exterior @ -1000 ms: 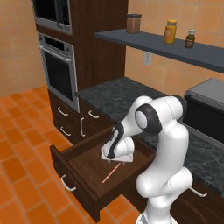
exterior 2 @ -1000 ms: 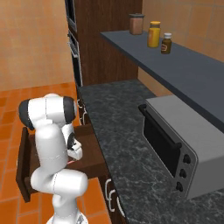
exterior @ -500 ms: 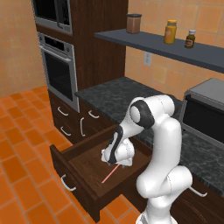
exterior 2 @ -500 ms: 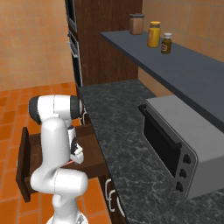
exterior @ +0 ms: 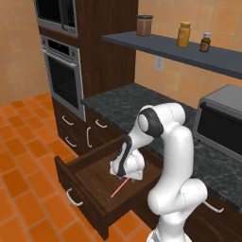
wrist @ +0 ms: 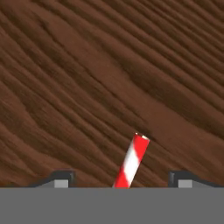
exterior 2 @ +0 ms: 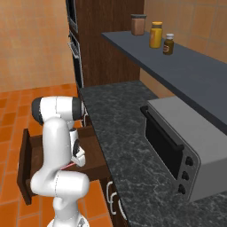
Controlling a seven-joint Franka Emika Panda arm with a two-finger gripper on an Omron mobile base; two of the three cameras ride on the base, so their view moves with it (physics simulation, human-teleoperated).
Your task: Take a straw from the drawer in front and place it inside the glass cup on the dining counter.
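gripper – spread wide, ungrasping | straw – striped stick between tips | drawer – grained wood

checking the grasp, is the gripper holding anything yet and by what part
Nothing held yet. The gripper is open, its fingertips either side of the straw lying in the drawer.

The wide dark brown wooden drawer shows a matt, strongly grained floor, the grain running in wavy streaks, and carries a curved bar handle of pale brushed-looking metal. The thin red-and-white striped straw looks smooth and faintly glossy. The black speckled stone tabletop has a dull polish. The orange floor tiles look matt.
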